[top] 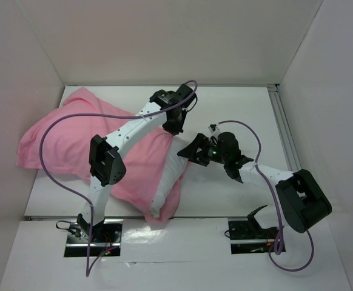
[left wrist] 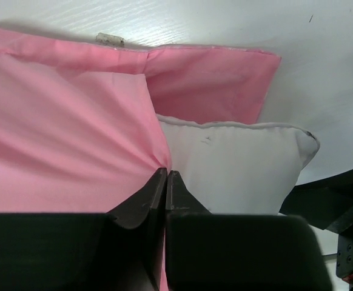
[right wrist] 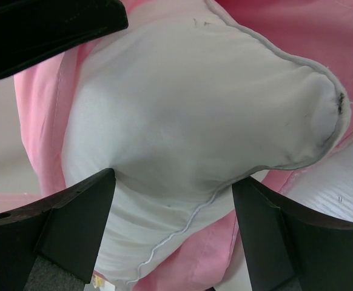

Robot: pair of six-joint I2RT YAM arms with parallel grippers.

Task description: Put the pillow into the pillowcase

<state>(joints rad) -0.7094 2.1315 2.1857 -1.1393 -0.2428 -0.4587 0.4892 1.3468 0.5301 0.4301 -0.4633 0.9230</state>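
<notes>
The pink pillowcase point(top: 73, 142) lies across the left and middle of the table with most of the white pillow inside it. The pillow's bare end point(top: 167, 182) sticks out of the open mouth toward the near right. My left gripper point(top: 175, 124) sits at the far side of that mouth. In the left wrist view its jaws point(left wrist: 166, 173) are pinched together on a puckered fold of the pillowcase point(left wrist: 61, 139), right beside the pillow point(left wrist: 237, 170). My right gripper point(right wrist: 173, 182) straddles the pillow's corner point(right wrist: 188, 109), both wide-set fingers pressing into the stuffing, with the pillowcase hem point(right wrist: 40, 109) around it.
White walls enclose the table on the left, back and right. A metal rail point(top: 284, 130) runs along the right edge. Purple cables loop over both arms. The right arm's black body point(left wrist: 340, 206) sits close to the pillow corner.
</notes>
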